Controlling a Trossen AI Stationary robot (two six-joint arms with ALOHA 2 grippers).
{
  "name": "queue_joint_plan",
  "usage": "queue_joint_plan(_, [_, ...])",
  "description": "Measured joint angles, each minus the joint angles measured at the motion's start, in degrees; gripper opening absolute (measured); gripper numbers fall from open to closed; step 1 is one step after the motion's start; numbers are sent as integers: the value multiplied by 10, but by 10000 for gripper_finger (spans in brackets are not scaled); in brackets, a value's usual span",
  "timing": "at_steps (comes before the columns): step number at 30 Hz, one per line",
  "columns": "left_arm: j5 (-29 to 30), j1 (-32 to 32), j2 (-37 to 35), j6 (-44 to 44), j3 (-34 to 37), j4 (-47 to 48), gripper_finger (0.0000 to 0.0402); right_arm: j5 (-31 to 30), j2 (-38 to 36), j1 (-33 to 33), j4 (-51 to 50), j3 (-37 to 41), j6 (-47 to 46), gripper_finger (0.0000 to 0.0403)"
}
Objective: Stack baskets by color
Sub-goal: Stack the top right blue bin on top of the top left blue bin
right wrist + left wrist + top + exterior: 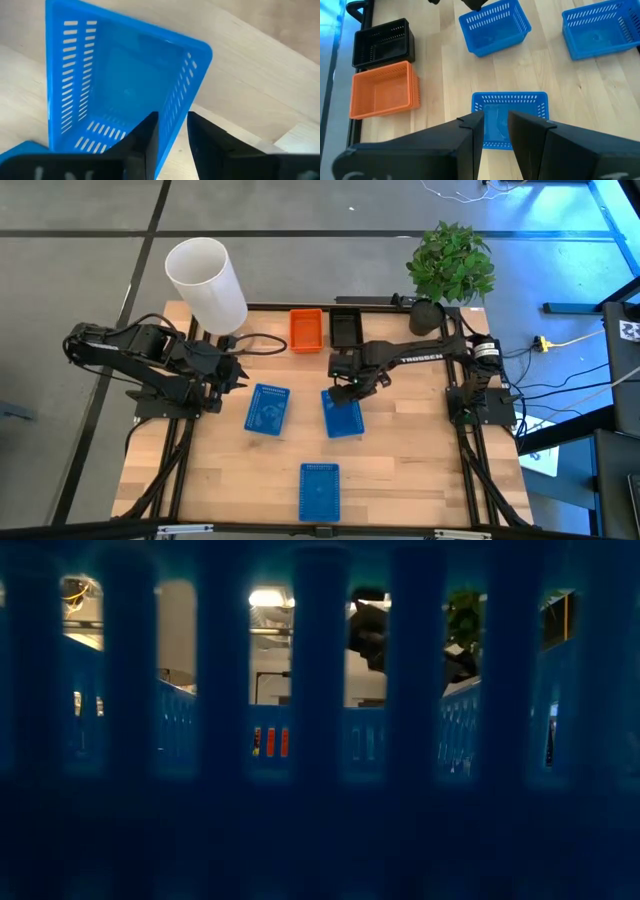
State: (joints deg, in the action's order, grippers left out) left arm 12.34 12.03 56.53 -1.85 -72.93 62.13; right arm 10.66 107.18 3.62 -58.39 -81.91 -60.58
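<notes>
while right fingers [172,132] are open at its rim, the blue basket [342,414] lies lengthwise front-to-back.

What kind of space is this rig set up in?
Probably a lab or workshop: a wooden table on a black frame, loose cables across a grey floor, and a potted plant at the table's corner.

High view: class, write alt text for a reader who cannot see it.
Seen from above, the right gripper is open at the rim of the middle blue basket on a wooden table. Two more blue baskets sit apart; an orange basket and a black basket sit side by side at the far edge. The left gripper waits at left.
</notes>
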Motion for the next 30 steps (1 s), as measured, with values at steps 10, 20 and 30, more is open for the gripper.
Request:
queue_joint_plan(10, [0, 0, 0, 3, 0, 0, 78, -21, 2, 0, -4, 8, -7, 101])
queue_joint_plan(20, [0, 0, 0, 17, 0, 0, 78, -16, 2, 5, 84, 67, -4, 101])
queue_joint_plan(30, [0, 0, 0, 18, 0, 0, 78, -14, 2, 11, 208, 122, -18, 87])
